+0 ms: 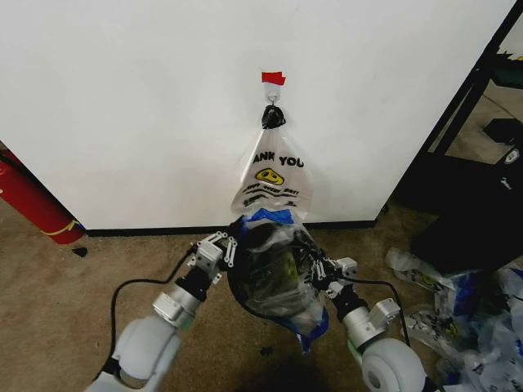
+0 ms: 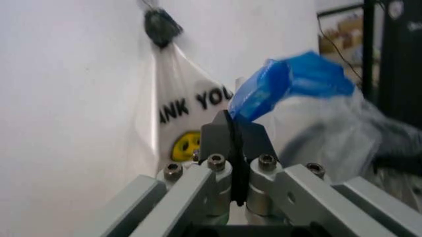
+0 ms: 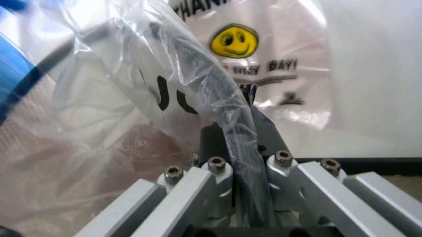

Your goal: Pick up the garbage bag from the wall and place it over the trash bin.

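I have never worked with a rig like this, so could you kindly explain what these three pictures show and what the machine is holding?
This is a wheeled robot with two arms. The head view looks down from its head camera; the other two come from cameras on each wrist. The left tool and the right tool are each shut on an edge of the garbage bag, a thin clear plastic with blue patches, stretching it over the trash bin on the carpet. Behind, a white "THANK YOU" bag hangs from a hook on the wall.
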Motion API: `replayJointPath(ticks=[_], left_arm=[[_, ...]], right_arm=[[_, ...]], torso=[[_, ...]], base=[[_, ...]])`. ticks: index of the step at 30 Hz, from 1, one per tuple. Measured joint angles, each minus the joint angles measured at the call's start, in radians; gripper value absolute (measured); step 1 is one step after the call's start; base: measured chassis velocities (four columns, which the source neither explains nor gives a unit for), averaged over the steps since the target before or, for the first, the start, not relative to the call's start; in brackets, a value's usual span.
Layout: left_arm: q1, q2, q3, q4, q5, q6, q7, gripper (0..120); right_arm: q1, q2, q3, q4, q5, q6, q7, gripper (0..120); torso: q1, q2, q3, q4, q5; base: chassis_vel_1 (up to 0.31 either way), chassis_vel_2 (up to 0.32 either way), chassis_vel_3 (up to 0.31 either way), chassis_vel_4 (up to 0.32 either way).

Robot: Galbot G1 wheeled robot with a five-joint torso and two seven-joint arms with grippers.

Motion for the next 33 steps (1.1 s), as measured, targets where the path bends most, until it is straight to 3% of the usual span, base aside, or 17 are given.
replayJointPath(ticks=[7,18,25,33], left_arm=[[-0.076,0.106,-0.002,0.074,0.000,0.025,0.070,0],[-0.155,0.134,0.014,0.131,-0.007,0.101,-0.001,0],[-0.181,0.159,0.009,0.208,-0.012,0.052,0.192,0],[-0.204,0.145,0.012,0.266,-0.049,0.016,0.232,0]], right_arm=[[-0.001,-0.003,0.005,-0.003,0.091,-0.012,-0.096,0],[-0.001,-0.001,0.013,-0.018,0.126,-0.028,-0.185,0],[0.003,0.009,0.021,-0.028,0.153,0.009,-0.196,0],[0.011,0.026,0.018,-0.056,0.233,0.054,-0.204,0]], torso=[[0.000,0.000,0.000,-0.0001,0.0000],[0.000,0.000,0.000,-0.0001,0.0000],[0.000,0.000,0.000,-0.0001,-0.0001],[0.000,0.000,0.000,-0.0001,-0.0001]], base=[[0.000,0.000,0.000,0.000],[0.000,0.000,0.000,0.000],[0.000,0.000,0.000,0.000],[0.000,0.000,0.000,0.000]])
